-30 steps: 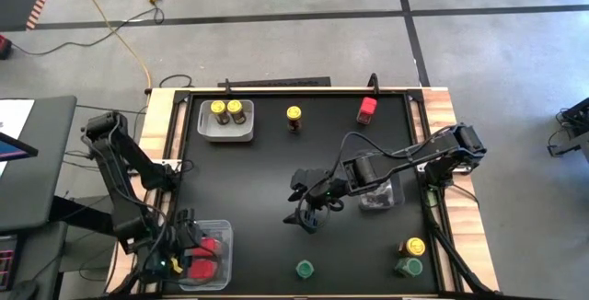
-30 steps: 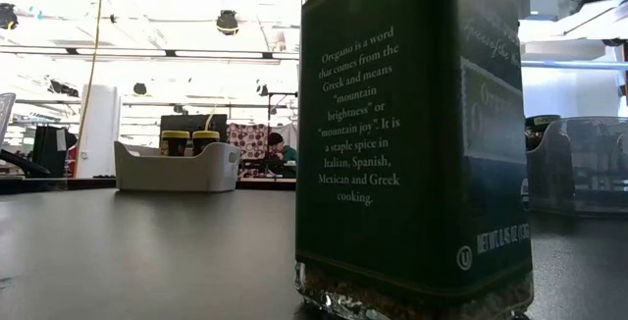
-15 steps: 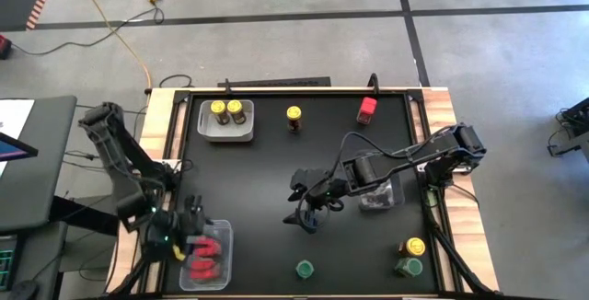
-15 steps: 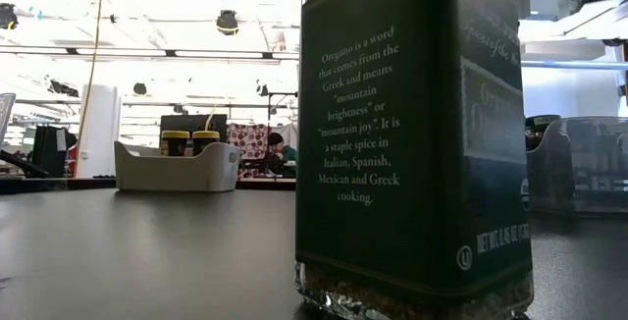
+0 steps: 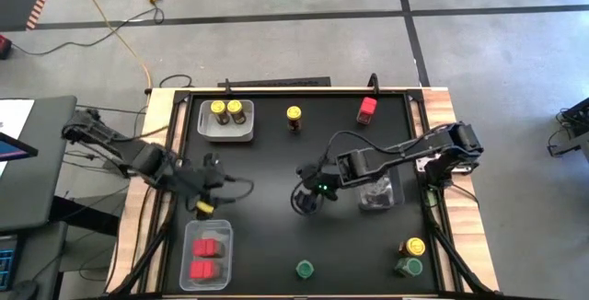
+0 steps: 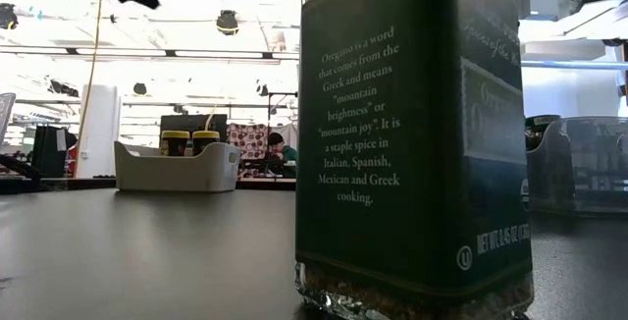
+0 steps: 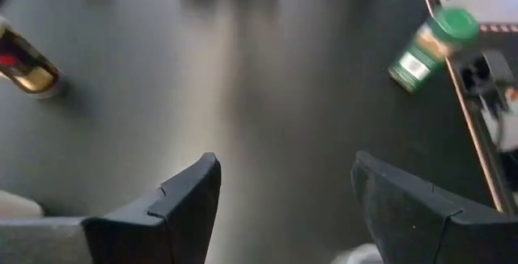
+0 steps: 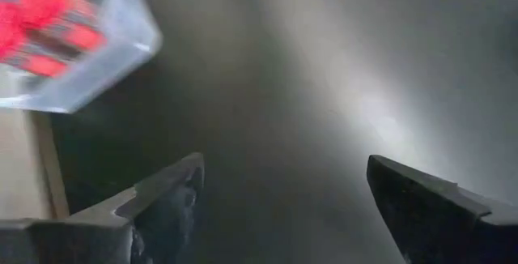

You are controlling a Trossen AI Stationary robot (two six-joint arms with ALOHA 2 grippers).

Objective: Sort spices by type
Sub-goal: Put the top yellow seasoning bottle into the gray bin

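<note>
Fingers of your left gripper (image 5: 207,185) hanging parted and empty over the black worktop (image 5: 267,167), right gripper (image 5: 308,199) spread wide mid-worktop, red blocky spice containers (image 5: 204,256) sitting in the clear rectangular plastic bin (image 5: 224,236), yellow-lidded dark jars (image 5: 226,109) in the grey bin (image 5: 225,133)

1. The left arm is reaching inward from the table's left edge, its left gripper (image 5: 210,186) hanging with fingers (image 7: 182,207) parted and empty
2. The right arm is stretching toward the table's middle, its right gripper (image 5: 308,199) spreading wide, holding nothing
</note>
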